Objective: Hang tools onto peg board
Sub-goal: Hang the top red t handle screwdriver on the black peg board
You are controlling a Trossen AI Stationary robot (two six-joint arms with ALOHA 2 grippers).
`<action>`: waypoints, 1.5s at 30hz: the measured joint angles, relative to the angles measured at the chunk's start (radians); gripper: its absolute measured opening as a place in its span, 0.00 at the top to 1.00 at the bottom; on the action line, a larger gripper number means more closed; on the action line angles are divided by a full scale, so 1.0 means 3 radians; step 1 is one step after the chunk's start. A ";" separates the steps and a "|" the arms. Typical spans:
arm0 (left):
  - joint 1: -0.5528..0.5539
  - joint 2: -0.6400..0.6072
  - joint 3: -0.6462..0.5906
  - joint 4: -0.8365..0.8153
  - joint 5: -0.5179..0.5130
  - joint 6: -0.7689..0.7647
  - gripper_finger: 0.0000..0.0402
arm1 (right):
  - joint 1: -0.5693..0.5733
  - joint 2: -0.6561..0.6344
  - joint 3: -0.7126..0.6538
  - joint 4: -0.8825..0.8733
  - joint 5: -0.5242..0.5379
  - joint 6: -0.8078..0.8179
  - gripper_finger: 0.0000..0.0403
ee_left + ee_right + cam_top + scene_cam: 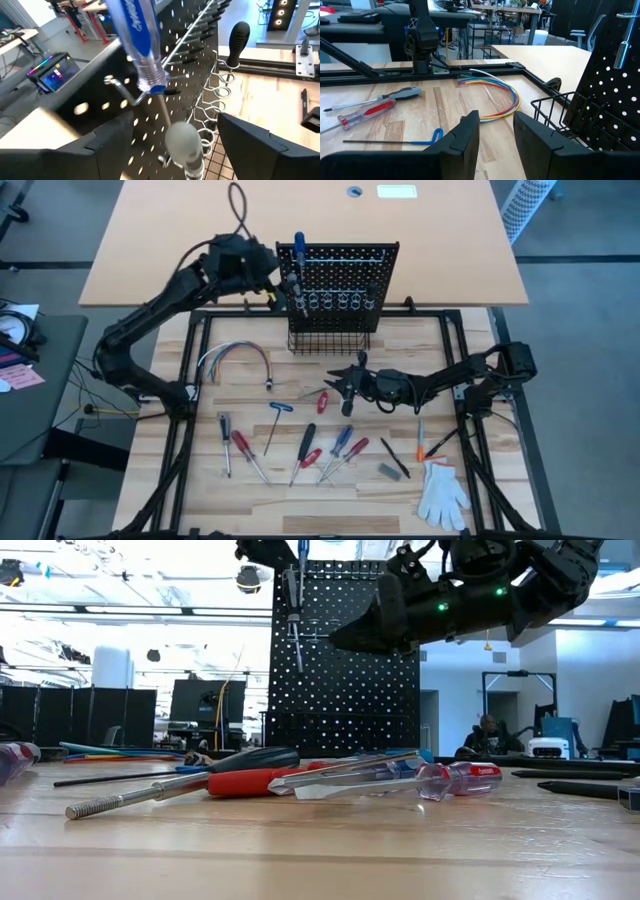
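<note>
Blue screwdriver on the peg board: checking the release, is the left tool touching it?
Apart. In the left wrist view, the blue screwdriver hangs on its hook, clear of both open fingers of the left tool.

Black perforated metal peg board (345, 272) carried a regular grid of pale holes; its ring row (338, 303) was silver and its wire basket (328, 340) black. The hung screwdriver (299, 248) had a translucent blue handle. On the light wooden tabletop (330, 490) lay red-handled (241, 443) and black-handled (306, 437) screwdrivers, a white glove (441, 493), and a loop of wires (496, 96) in blue, green, yellow and red.
</note>
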 joint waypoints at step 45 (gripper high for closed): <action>-0.1657 -0.0496 -0.3651 0.1698 -0.0040 -0.0167 0.29 | 0.0001 -0.0375 0.0001 -0.0906 -0.0033 -0.0081 0.48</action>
